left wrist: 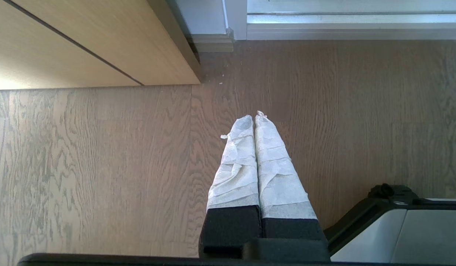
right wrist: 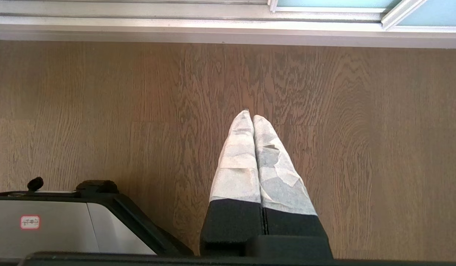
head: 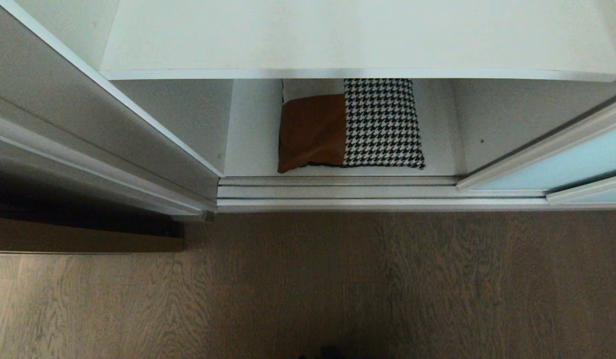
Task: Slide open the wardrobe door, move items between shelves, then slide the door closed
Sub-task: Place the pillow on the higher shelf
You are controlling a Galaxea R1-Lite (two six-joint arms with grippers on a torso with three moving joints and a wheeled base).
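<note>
A: Wardrobe status, head view?

B: Open in the middle. The sliding door (head: 562,167), pale blue glass in a white frame, sits off to the right; only its lower left corner shows. The floor track (head: 337,192) in front of the opening is bare.

A: Cushion?

B: One cushion (head: 350,127) lies flat on the lower shelf (head: 248,144), roughly centred in the opening. Brown leather panel on the left, black-and-white houndstooth on the right, a pale strip along the back left. Its front edge is just behind the track. The rear part is hidden under the upper shelf (head: 357,35), which spans the whole width above it with nothing on the part that shows.

A: Left hand?

B: Left hand (left wrist: 254,115) hangs over the wood floor (left wrist: 102,166), fingers (left wrist: 239,162) wrapped in white tape and pressed together, nothing between them. It points toward the wardrobe base. A tan wooden panel (left wrist: 84,40) stands off to one side, and the robot's grey-and-black base (left wrist: 397,225) shows near the hand.

A: Right hand?

B: Right hand (right wrist: 250,115) likewise: taped fingers (right wrist: 237,162) together, empty, above the floor, well short of the track. The blue door's bottom corner (right wrist: 335,3) shows beyond it.

A: Either hand in the head view?

B: Neither. Both are well apart from the cushion and the door.
</note>
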